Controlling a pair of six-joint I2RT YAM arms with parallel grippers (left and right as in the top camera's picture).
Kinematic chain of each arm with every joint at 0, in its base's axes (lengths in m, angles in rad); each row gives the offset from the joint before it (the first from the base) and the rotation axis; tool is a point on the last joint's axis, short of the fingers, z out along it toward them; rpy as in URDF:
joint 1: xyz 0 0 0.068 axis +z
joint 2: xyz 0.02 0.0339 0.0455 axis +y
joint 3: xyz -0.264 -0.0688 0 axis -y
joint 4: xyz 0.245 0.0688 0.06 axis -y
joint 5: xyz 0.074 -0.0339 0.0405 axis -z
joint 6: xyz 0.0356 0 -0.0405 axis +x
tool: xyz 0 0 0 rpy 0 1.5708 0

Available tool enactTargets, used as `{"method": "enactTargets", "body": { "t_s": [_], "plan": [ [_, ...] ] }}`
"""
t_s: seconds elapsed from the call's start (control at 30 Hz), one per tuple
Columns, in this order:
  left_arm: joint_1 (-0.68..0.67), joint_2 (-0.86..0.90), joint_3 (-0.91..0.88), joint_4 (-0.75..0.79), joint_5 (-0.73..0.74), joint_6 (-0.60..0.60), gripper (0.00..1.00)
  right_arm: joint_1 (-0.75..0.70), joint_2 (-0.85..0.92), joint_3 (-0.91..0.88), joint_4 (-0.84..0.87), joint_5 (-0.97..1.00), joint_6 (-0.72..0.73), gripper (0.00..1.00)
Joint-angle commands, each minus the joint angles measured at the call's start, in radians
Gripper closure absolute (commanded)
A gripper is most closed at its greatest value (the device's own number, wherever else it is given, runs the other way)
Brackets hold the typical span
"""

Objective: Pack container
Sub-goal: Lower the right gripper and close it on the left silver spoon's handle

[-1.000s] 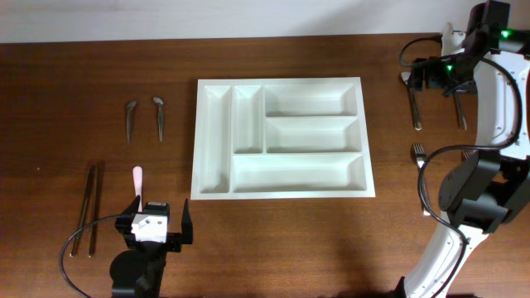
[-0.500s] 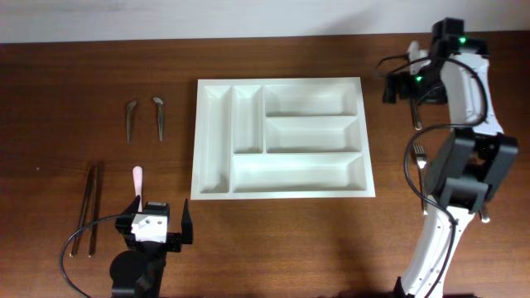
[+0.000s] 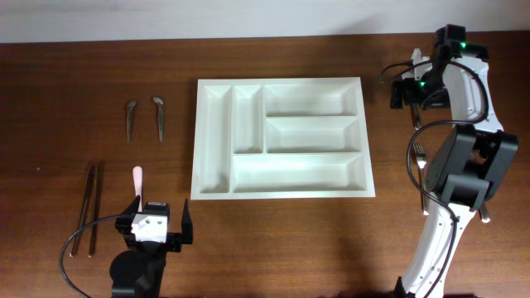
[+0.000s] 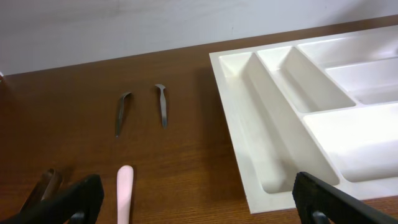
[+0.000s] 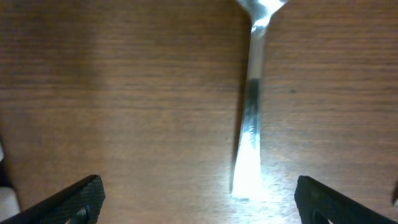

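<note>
Nearest us, the left pincer (image 3: 156, 215) sat well above the worktop (image 3: 331, 240), jaws spread wide with nothing between them, exactly where it had been a second before. Just beyond it lay a pink-handled utensil (image 3: 138, 180), and to its left a pair of dark chopsticks (image 3: 91, 207). Farther out, two small metal utensils (image 3: 130, 121) lay side by side but apart.

In the middle of the worktop sat the white cutlery tray (image 3: 298, 172), with two narrow compartments running lengthwise and three wider ones crosswise. All five were bare, as they had been a second earlier. To its right, a fork (image 3: 419, 152) showed partly from under the right arm.

The change was at the far right. The right arm had swung in from the far corner toward the tray, gone a little too far, then drawn back. The right pincer (image 5: 198, 186) now hung over a metal utensil (image 5: 250, 124) lying near the tray's far right corner. Its jaws stood wide open, one on either side of the handle and touching nothing. The handle lay somewhat right of centre between them, and its head ran out of the wrist view.

We judged that packing had not begun and that this was the line-up for a first pick. The next step would call for a descent and a close on the handle.
</note>
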Motion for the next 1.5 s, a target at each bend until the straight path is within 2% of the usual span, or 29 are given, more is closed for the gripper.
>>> {"method": "enactTargets", "body": {
  "t_s": [0.0,0.47,1.47],
  "plan": [
    [0.005,-0.007,-0.004,-0.001,-0.006,0.01,0.01,-0.002,0.021,0.007,0.027,0.022,-0.053,0.01],
    [0.005,-0.007,-0.004,-0.001,-0.006,0.01,0.01,-0.002,0.056,0.007,0.121,0.018,-0.023,0.01],
    [0.005,-0.007,-0.004,-0.001,-0.006,0.01,0.01,-0.003,0.129,0.007,0.129,0.011,-0.032,0.01]
  ]
}}
